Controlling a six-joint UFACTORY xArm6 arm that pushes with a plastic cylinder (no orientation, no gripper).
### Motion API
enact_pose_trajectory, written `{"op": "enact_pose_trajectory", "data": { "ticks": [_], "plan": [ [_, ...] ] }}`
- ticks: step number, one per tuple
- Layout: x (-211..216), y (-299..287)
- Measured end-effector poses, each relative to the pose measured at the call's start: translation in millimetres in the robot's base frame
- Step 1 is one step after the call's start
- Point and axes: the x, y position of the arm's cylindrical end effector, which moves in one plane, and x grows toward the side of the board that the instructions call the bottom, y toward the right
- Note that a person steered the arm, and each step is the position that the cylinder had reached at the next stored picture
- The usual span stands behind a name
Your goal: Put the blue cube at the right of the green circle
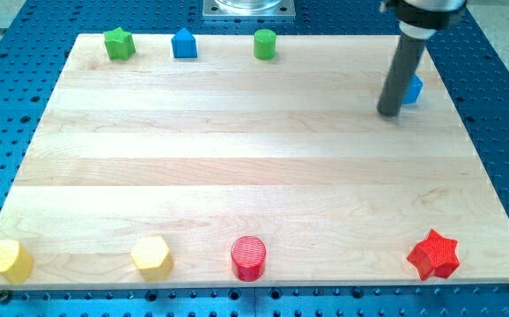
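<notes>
The blue cube (pixel 413 90) lies near the board's right edge, upper right of the view, mostly hidden behind my rod. My tip (pixel 389 113) rests on the board just left of and slightly below the cube, touching or nearly touching it. The green circle (pixel 265 44), a short green cylinder, stands at the top edge near the middle, well to the left of the cube and tip.
A green star (pixel 119 43) and a blue pentagon-like block (pixel 184 43) sit along the top edge. Along the bottom edge lie a yellow heart (pixel 9 260), a yellow hexagon (pixel 152 257), a red cylinder (pixel 249 258) and a red star (pixel 433 254).
</notes>
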Motion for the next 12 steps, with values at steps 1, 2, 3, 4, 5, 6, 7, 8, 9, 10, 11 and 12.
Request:
{"op": "enact_pose_trajectory", "data": {
  "ticks": [1, 2, 3, 4, 5, 6, 7, 8, 9, 10, 11, 12],
  "plan": [
    [-12.6, 43.1],
    [-35.9, 19.2],
    [-62.7, -15.9],
    [-87.4, -37.0],
    [-64.8, 0.6],
    [-89.9, 13.7],
    [-108.4, -19.3],
    [-118.3, -47.1],
    [-130.3, -56.7],
    [-129.3, -75.3],
    [-127.2, -75.7],
    [-96.8, -66.0]
  ]
}}
